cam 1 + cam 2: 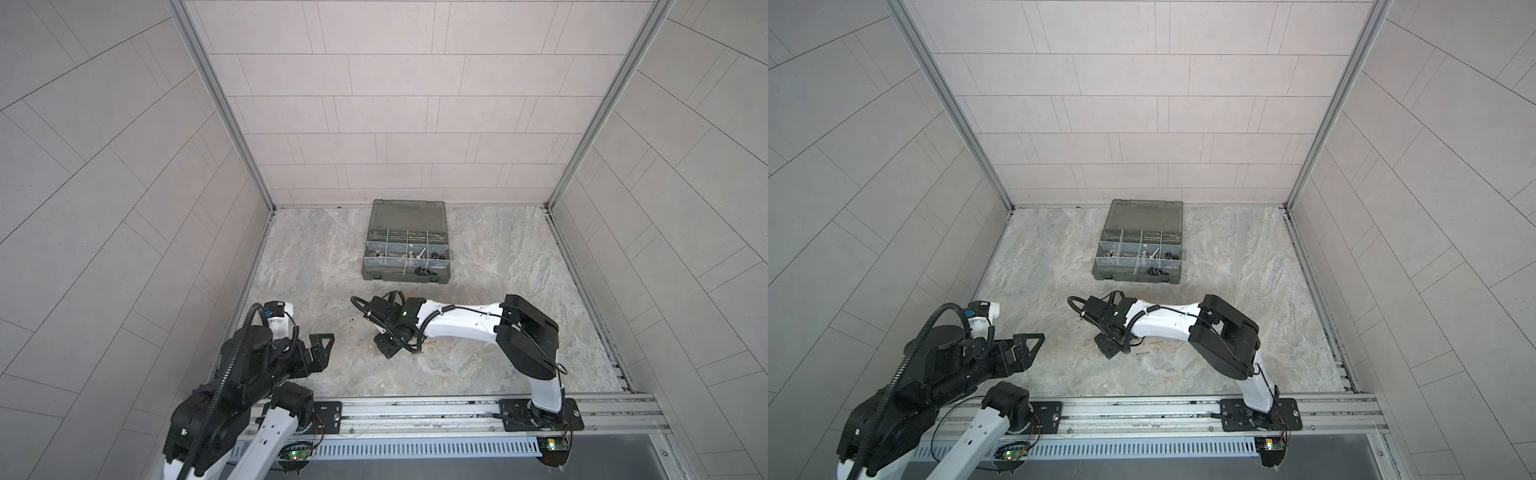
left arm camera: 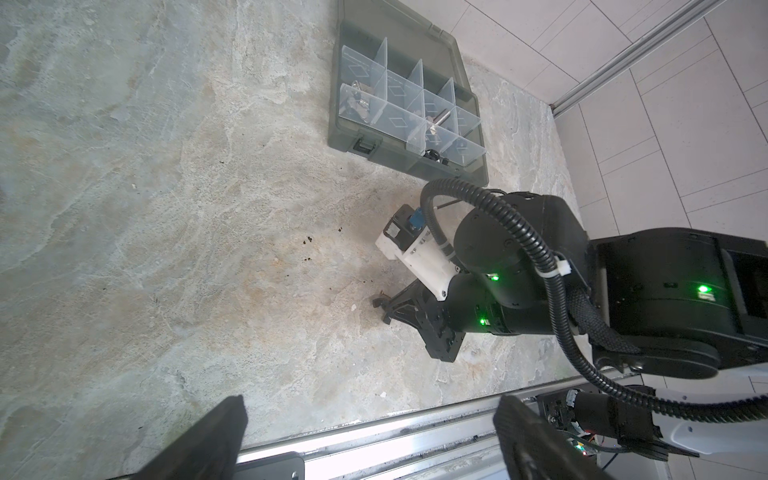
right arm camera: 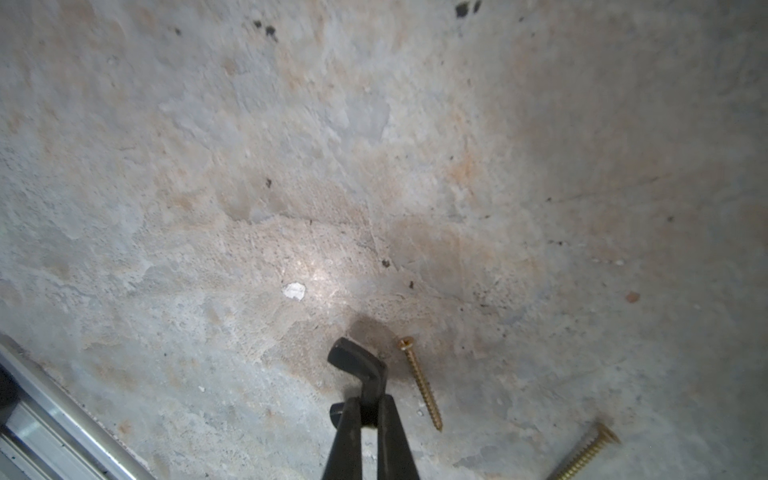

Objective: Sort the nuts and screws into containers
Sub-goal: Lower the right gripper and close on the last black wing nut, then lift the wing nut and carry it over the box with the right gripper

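Right arm: reaches low from its base across the middle of the table (image 3: 291, 166), forearm near level, wrist bent down.
- The right hand (image 3: 368, 409) is clenched. A small black hooked piece (image 3: 357, 361) sticks out past its fingertips and looks pinched between them.
- The tip sits right at the table surface; I cannot tell whether it touches.

Loose stock: a brass screw (image 3: 419, 382) lies flat just beside the hooked piece, apparently not touching it. A second brass screw (image 3: 588, 451) lies further off.

Handling, judged:
- The screws are light, stiff and thin, and the threaded shank is likely to roll or skid on the stone-look top.
- Best hold is across the shank at mid-length, fingers square to the axis and pressed close to the table.
- The head is too small to grip.

Organiser case (image 1: 405, 279): at the far end of the table, lid open. A silver bolt (image 1: 422, 252) already lies in a middle compartment.

Left arm: folded back near its base. The left hand (image 1: 326, 349) is raised, spread wide and holds nothing.
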Robot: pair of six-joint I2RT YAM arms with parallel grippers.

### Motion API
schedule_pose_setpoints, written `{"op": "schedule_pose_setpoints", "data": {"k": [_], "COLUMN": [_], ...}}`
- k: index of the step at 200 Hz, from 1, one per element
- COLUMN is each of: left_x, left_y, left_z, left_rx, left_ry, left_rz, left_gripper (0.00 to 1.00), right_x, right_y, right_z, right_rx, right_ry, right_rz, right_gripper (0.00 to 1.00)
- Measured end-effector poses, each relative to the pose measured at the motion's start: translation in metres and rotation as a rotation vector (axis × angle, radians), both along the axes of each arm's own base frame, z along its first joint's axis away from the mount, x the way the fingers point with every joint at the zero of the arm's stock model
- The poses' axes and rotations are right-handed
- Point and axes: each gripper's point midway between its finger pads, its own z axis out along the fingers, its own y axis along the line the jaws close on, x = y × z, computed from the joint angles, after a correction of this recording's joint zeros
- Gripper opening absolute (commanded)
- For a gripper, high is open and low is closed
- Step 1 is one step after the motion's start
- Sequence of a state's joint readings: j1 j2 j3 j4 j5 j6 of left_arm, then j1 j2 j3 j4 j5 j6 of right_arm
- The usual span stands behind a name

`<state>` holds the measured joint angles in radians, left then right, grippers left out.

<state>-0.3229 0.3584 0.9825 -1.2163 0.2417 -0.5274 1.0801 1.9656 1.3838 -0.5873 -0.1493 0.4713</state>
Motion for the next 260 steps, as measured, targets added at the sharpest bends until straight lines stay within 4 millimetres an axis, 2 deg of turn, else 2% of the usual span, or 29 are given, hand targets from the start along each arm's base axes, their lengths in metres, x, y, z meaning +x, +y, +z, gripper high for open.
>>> {"op": "schedule_pose_setpoints", "data": {"k": [22,42,77,116,139,172,211,260], "left_x": [0.003,0.009,0.028,0.055,0.072,0.093,0.112,0.117], "left_y": [-0.001,-0.004,-0.013,-0.027,-0.034,-0.044,-0.055,-0.06], "left_z": [0.0,0.001,0.005,0.004,0.0,-0.003,-0.013,-0.021], "left_rx": [0.001,0.002,-0.003,-0.005,-0.001,-0.002,-0.008,-0.02], "left_ry": [0.006,0.018,0.038,0.067,0.086,0.099,0.116,0.128], "left_rz": [-0.001,-0.004,-0.018,-0.038,-0.05,-0.07,-0.089,-0.103], "left_gripper": [0.99,0.99,0.99,0.99,0.99,0.99,0.99,0.99], "right_x": [0.009,0.03,0.102,0.174,0.207,0.233,0.241,0.241], "right_y": [-0.006,-0.019,-0.051,-0.094,-0.108,-0.119,-0.132,-0.138], "right_z": [0.015,0.04,0.084,0.105,0.106,0.09,0.064,0.057], "right_rx": [0.019,0.054,0.129,0.18,0.203,0.202,0.172,0.169], "right_ry": [-0.01,-0.034,-0.102,-0.134,-0.131,-0.094,-0.041,-0.021], "right_rz": [-0.024,-0.078,-0.23,-0.401,-0.46,-0.504,-0.535,-0.548], "right_gripper": [0.05,0.05,0.05,0.06,0.06,0.06,0.06,0.1]}}
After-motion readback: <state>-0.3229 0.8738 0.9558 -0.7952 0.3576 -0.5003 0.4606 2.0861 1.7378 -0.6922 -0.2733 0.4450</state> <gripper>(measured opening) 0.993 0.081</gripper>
